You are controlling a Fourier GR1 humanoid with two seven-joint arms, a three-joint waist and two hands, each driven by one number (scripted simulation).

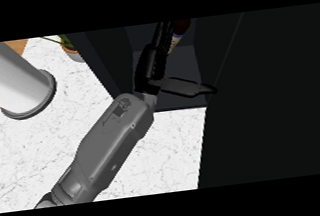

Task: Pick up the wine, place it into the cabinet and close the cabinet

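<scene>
Left hand [159, 64] reaches into cabinet [265, 92], seemingly gripping the wine [180, 29].

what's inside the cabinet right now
The left hand reaches into the dark cabinet, with the wine at its fingertips near the back. Only the bottle's top shows; the hand and shadow hide the rest, and whether the fingers are round it.
</scene>
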